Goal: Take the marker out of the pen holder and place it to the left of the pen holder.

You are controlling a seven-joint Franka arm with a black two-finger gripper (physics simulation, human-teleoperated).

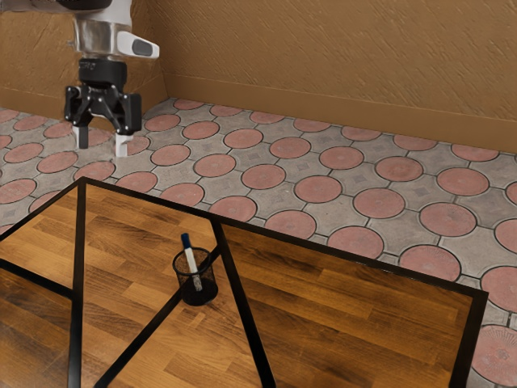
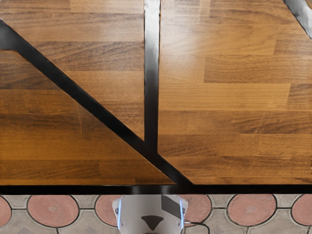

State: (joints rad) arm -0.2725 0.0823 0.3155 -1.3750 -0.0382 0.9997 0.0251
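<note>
Marker (image 1: 191, 263): standing inside the pen holder (image 1: 199, 296) on the wooden table (image 1: 347, 299), poking its blue end up past the rim. Running steeply along its long axis, leaning a little off upright, tipping that upper end toward the exterior view's left, roughly toward the gripper's side. Farther off, at the exterior view's upper left: holding the gripper (image 1: 102, 142) high, spreading both fingers well apart, pointing them down, pinching nothing. In the wrist view: looking down onto wood and black strips (image 2: 152, 73), with the arm's white base (image 2: 152, 214) showing past the table's edge. Judging by both views: leaving the marker well out from the gripper, away from the base and much lower, toward the exterior view's right. Probably calling for travel outward over the table first, then for a descent, fitting the finger gap to that slight lean before closing. Likely missing the holder altogether by dropping straight down from here. Ending, farthest back, in patterned floor (image 1: 319, 188) and brown wall (image 1: 323, 65).
</note>
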